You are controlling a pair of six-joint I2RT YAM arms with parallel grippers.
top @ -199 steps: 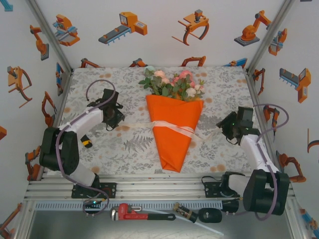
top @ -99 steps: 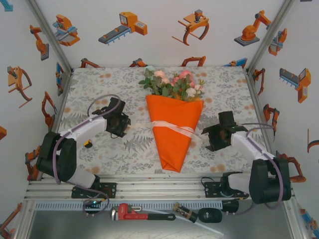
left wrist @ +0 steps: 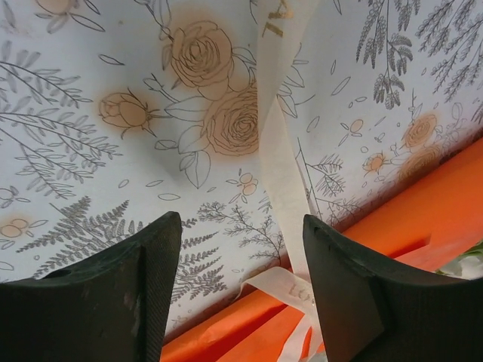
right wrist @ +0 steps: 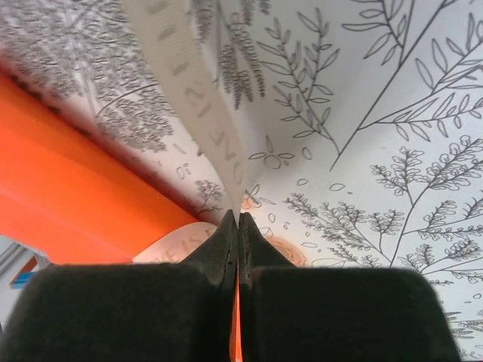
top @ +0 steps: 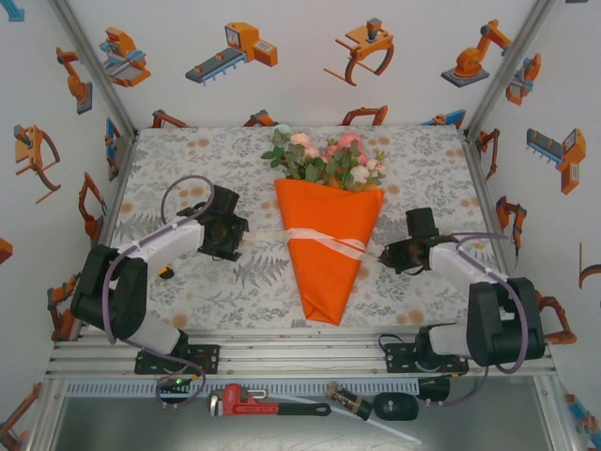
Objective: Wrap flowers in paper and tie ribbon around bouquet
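Where the floral tablecloth (top: 188,160) covers the table, the bouquet (top: 329,211) lies flat at its middle, and everything else is placed from it. The paper (top: 322,282) forms a bright orange cone, wide at the far end and tapering to a tip that points toward the arm bases. The flowers (top: 329,158), pink and cream among green leaves, spill from the cone's wide mouth at the bouquet's far end.

The left arm (top: 155,240) reaches in toward the bouquet's left side and the right arm (top: 470,272) toward its right side, both low over the cloth. A red-handled wrench (top: 268,402) lies on the metal ledge past the bouquet's tip, a little to its left.

The left gripper (top: 232,237) sits near the bouquet's left edge, apart from the paper. Its jaws stand wide and hold nothing. Its two dark fingers (left wrist: 113,294) straddle the ribbon (left wrist: 279,151), which lies loose on the cloth between them, closer to one finger. The right gripper (top: 385,256) is just beside the bouquet's right edge, with its jaws pressed tight together. In the right wrist view the cream strip lifts off the cloth and runs straight into the closed tips, so it looks pinched there. Across the bouquet the ribbon bands the cone about halfway along, with one loose end trailing off each side.
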